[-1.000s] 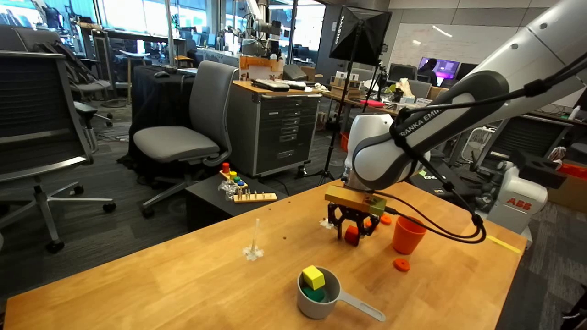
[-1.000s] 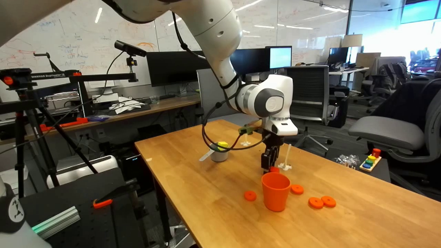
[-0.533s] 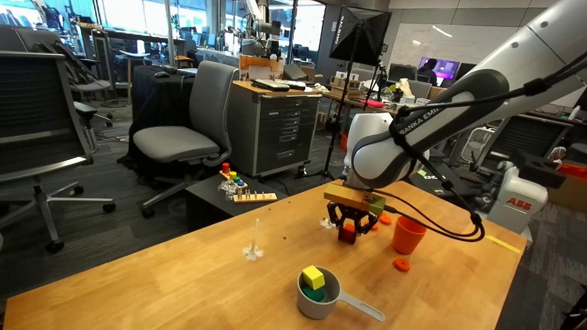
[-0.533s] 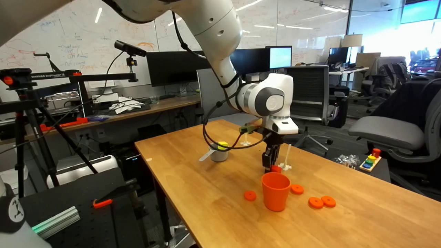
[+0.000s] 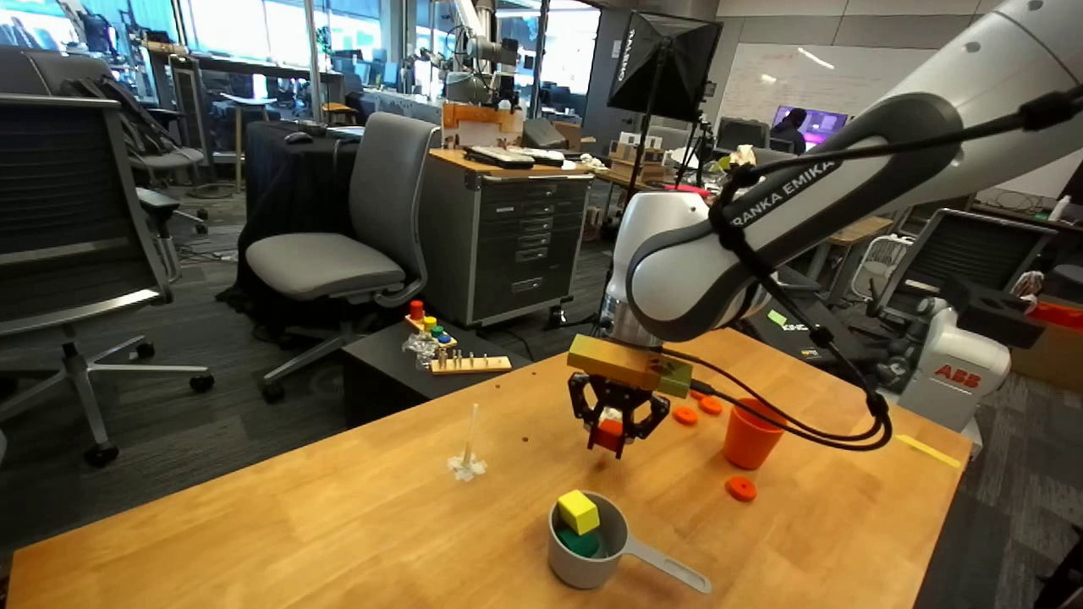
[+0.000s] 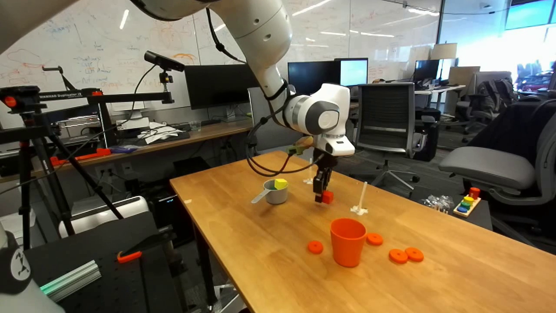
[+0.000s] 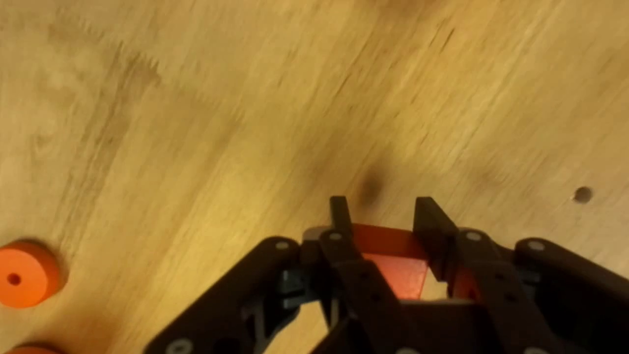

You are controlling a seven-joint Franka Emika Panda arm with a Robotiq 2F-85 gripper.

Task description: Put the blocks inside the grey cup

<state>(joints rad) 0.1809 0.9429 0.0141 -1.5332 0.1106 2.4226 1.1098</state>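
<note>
My gripper (image 5: pixel 605 449) is shut on a red block (image 5: pixel 607 433) and holds it above the table. In the wrist view the block (image 7: pixel 399 275) sits between the two fingers of the gripper (image 7: pixel 382 211). The grey cup (image 5: pixel 577 568) stands upright on the table with its handle out to the side. A yellow block (image 5: pixel 579 511) sticks up above its rim, and a green block (image 5: pixel 577 542) lies lower inside. In an exterior view the grey cup (image 6: pixel 276 198) is to the left of the held red block (image 6: pixel 328 197), apart from it.
An orange-red cup (image 5: pixel 751 440) stands on the table, with several orange discs (image 6: pixel 315 247) around it. Two discs show in the wrist view. A thin upright peg (image 5: pixel 470 436) is fixed to the table, and another peg (image 6: pixel 310 171) stands farther off.
The gripper has closed on the red block and lifted it off the table. It has moved with the block away from the orange-red cup and closer to the grey cup.
</note>
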